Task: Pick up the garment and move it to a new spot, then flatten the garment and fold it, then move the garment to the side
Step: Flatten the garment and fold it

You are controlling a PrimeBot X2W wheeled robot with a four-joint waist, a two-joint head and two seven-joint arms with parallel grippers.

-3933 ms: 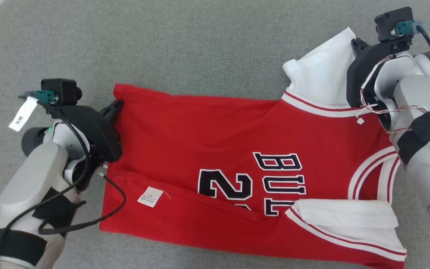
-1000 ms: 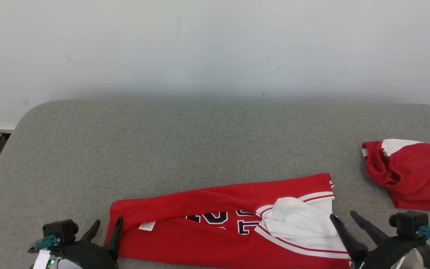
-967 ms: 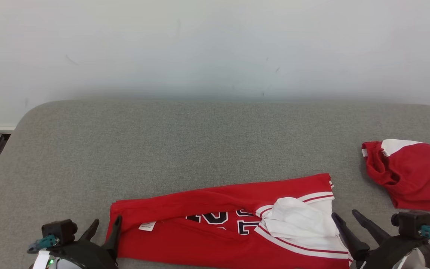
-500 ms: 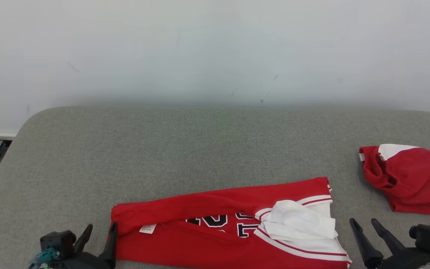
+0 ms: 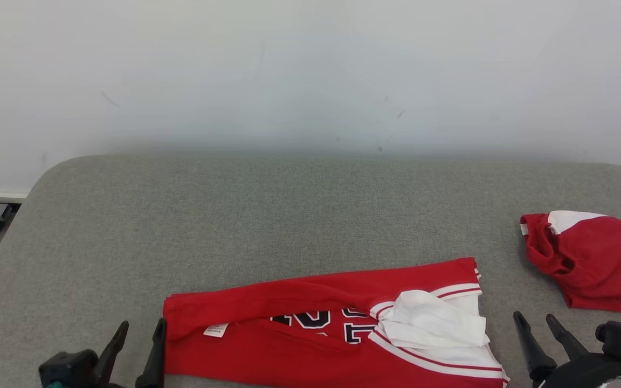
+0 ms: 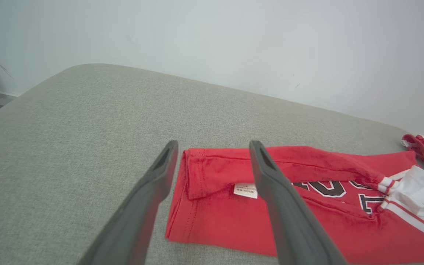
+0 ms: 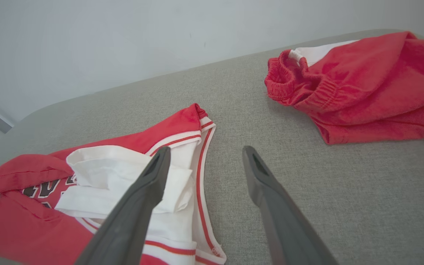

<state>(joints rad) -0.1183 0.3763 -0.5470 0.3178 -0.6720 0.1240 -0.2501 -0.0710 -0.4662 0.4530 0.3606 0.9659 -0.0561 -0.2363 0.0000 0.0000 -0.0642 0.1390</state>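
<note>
Nearest the robot, the left pincer point(image 5: 141, 326) stands wide open and empty just beside the left, hemmed end of the garment point(image 5: 289, 350). The right pincer point(image 5: 533, 318), equally spread and holding nothing, hangs over the table point(image 5: 289, 205) just off the garment's right end. The garment, a red jersey, lies close in front of the robot as a long band folded lengthwise, its upper flap turned down over black-and-white lettering. A small white label point(image 5: 216, 330) shows near its left end, and rumpled white lining point(image 5: 429, 323) with red-and-white striped trim shows at its right. Red shorts point(image 5: 591, 264) lie crumpled, apart from it, by the table's right side. Beyond, open grey cloth runs to the rounded far edge against a pale wall point(image 5: 310, 70).
</note>
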